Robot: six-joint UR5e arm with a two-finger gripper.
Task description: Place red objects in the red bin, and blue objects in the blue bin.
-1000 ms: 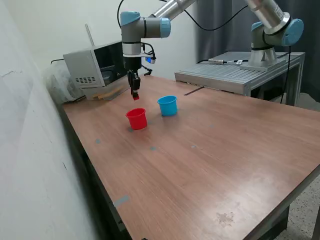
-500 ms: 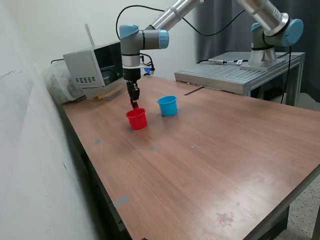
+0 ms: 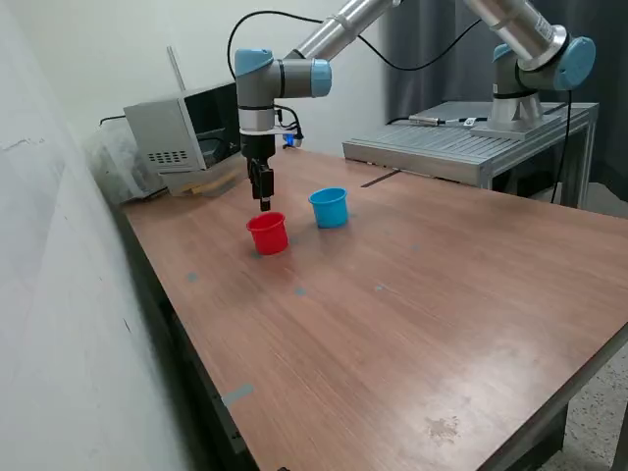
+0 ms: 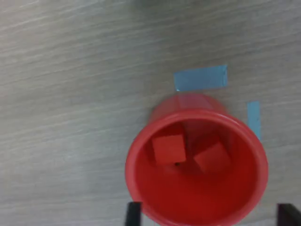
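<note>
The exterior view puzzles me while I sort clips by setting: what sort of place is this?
Probably a robotics lab or workshop. A wooden table bears only a red cup and a blue cup, the arm's base stands on a metal bench, and boxy grey equipment sits by the wall.

No readable text, label, brand name, number or sign appears in either view. The grey box-shaped device [image 3: 182, 132] at the far end of the table [image 3: 412, 314] in the exterior view shows a vent grille on its side and a dark front, with nothing printed on it that can be made out. The red cup [image 4: 197, 165] and the blue tape strips [image 4: 201, 77] on the tabletop in the wrist view carry no markings.
</note>
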